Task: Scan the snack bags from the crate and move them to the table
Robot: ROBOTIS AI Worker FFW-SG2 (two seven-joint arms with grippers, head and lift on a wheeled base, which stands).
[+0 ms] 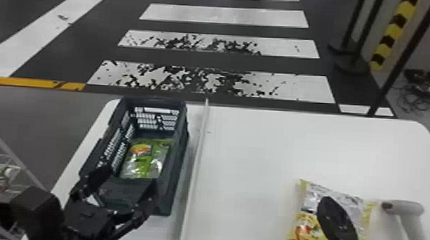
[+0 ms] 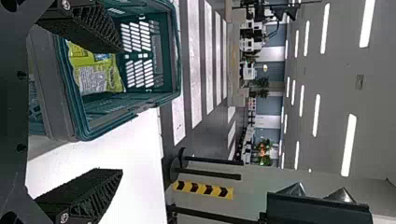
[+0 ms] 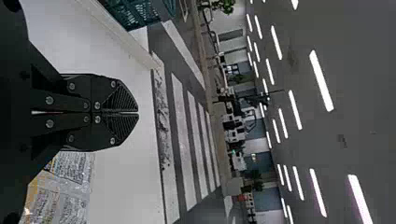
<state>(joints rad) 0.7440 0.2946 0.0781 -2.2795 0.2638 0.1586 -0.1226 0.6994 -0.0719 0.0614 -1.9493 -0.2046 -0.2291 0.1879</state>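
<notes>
We are holding our left gripper [image 1: 122, 194], jaws apart, at the crate [image 1: 176, 168], where a green snack bag [image 1: 145, 163] is lying. Over the table [image 1: 251, 148], we are poising our right gripper [image 1: 327, 203], jaws together, near a yellow snack bag [image 1: 307, 226] lying beside a white scanner [image 1: 405, 208].

The white table [image 1: 251, 148] carries a crate [image 1: 177, 161], pale strip [image 1: 198, 152], yellow snack bag [image 1: 305, 222] — and a scanner [image 1: 408, 209].

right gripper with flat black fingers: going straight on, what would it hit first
Nothing in sight: the right gripper points out over the smooth white table and the way looks free, though depth is hard to judge.
</notes>
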